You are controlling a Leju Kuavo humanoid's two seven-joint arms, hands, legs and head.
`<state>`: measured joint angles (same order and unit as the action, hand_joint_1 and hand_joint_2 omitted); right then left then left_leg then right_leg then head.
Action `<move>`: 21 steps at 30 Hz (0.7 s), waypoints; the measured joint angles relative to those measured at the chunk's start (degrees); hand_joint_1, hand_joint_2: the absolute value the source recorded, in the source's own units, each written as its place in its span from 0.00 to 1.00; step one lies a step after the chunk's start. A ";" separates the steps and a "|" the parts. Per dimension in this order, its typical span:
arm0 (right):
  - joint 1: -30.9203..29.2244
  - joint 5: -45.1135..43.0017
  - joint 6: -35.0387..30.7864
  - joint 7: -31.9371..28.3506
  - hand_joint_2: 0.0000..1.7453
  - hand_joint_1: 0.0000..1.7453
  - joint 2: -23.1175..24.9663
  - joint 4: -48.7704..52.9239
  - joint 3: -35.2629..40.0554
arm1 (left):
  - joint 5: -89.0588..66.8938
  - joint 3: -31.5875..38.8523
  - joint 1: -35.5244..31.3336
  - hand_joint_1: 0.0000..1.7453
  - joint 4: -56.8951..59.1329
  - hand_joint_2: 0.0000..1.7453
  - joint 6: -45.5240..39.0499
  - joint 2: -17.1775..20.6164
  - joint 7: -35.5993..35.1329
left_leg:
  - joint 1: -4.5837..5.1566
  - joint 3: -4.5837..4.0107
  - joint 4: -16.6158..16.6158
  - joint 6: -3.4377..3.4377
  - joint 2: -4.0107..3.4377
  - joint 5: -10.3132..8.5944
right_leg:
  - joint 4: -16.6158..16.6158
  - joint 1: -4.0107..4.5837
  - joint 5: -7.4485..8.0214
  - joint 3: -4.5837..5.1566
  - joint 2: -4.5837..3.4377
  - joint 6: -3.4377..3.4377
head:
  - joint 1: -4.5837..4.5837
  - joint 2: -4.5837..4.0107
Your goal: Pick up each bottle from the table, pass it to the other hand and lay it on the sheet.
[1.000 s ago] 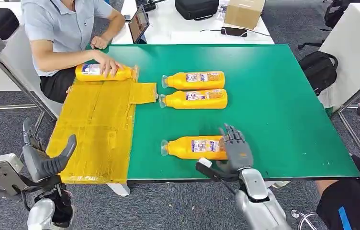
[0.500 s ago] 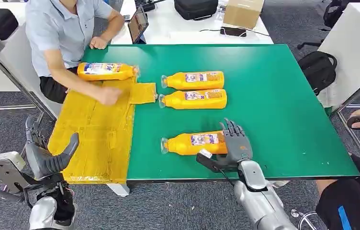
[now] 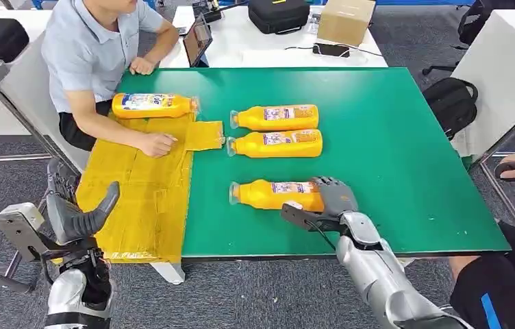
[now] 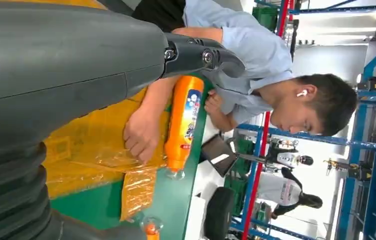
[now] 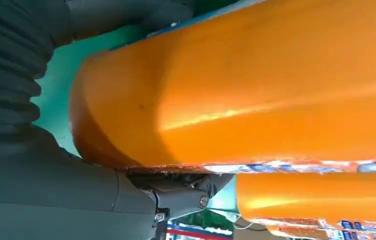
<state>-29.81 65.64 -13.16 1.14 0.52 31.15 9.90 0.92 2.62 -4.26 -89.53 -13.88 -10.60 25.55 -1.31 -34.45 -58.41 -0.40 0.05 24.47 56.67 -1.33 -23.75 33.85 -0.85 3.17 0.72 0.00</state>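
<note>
The nearest bottle (image 3: pixel 275 195) lies on its side on the green surface (image 3: pixel 405 157), its base end under the right robot hand (image 3: pixel 333 199), whose fingers curl over it with the thumb stretched below. Two more bottles (image 3: pixel 277 130) lie beyond, and a person's hand (image 3: pixel 155 144) rests on the yellow sheet (image 3: pixel 135 192) beside another bottle (image 3: pixel 151 105). The left robot hand (image 3: pixel 77 218) hangs beside the surface's edge, fingers apart and empty.

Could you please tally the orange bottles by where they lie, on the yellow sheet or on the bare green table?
On the yellow sheet: 1, the far bottle near the person's hand.
On the green table: 3, two side by side and the near bottle under the right hand.
Total: 4 bottles.
</note>
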 measured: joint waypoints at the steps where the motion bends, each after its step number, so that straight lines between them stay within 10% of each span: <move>1: -0.02 -0.02 -0.22 0.04 1.00 1.00 -0.04 -0.13 0.00 | 0.15 0.00 0.01 0.00 0.07 1.00 0.13 0.02 0.00 | 0.00 0.02 0.00 0.00 0.00 0.00 | 0.00 0.01 0.00 -0.03 0.00 0.00 | 0.00 0.00; 11: 2.15 -11.79 -2.86 -15.36 1.00 1.00 -1.22 0.64 -1.99 | 0.35 -0.61 0.47 0.00 0.13 1.00 2.03 0.42 0.92 | 0.00 -0.13 -0.01 0.04 0.13 0.04 | -0.03 -0.01 -0.03 -0.62 0.02 0.16 | 0.00 0.00; 21: 15.75 -24.53 -14.80 -29.01 1.00 1.00 1.75 21.78 -4.04 | -6.66 -7.59 5.02 0.00 1.31 1.00 1.14 0.13 -0.64 | 0.00 -0.86 -0.01 0.04 0.17 0.00 | 0.01 -0.01 -0.04 0.04 0.05 0.17 | -0.02 0.00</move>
<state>-14.07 41.11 -27.96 -27.87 2.27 52.92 5.86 -5.75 -4.96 0.76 -88.21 -12.74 -10.47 24.91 -1.31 -35.32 -58.42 -0.36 0.22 24.46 56.67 -1.34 -23.79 33.89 -0.80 3.34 0.70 0.00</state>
